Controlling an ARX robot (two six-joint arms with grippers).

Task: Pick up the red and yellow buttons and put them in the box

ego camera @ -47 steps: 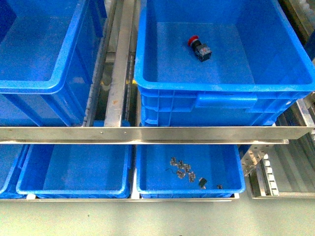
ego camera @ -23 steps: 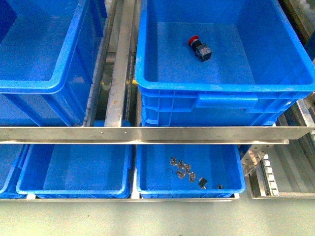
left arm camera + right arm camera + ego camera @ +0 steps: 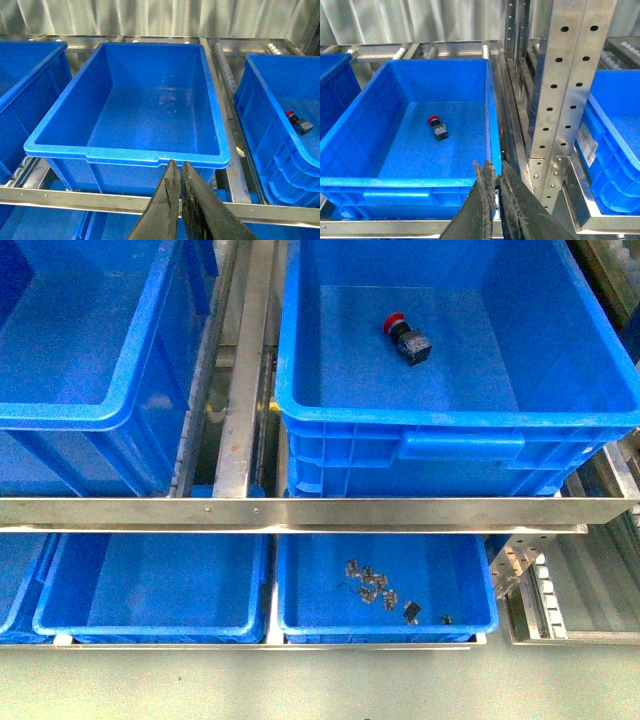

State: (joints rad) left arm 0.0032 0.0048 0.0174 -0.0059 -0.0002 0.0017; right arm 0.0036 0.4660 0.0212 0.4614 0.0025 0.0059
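The red button (image 3: pixel 404 339), a red cap on a black body, lies on its side on the floor of the box (image 3: pixel 450 420), the large deep blue crate at the upper right. The same red button (image 3: pixel 438 127) shows inside the box (image 3: pixel 395 182) in the right wrist view, and small at the edge of the left wrist view (image 3: pixel 299 123). No yellow button is in view. Neither arm appears in the front view. My left gripper (image 3: pixel 177 164) is shut and empty, in front of an empty crate. My right gripper (image 3: pixel 492 165) is shut and empty, near the box's front right corner.
A second large blue crate (image 3: pixel 60 410) stands empty to the left of the box. A steel rail (image 3: pixel 300 512) crosses in front of both. Below it sit shallower blue trays (image 3: pixel 150 625); the right one holds several small metal parts (image 3: pixel 372 585). A perforated steel upright (image 3: pixel 565 75) rises right of the box.
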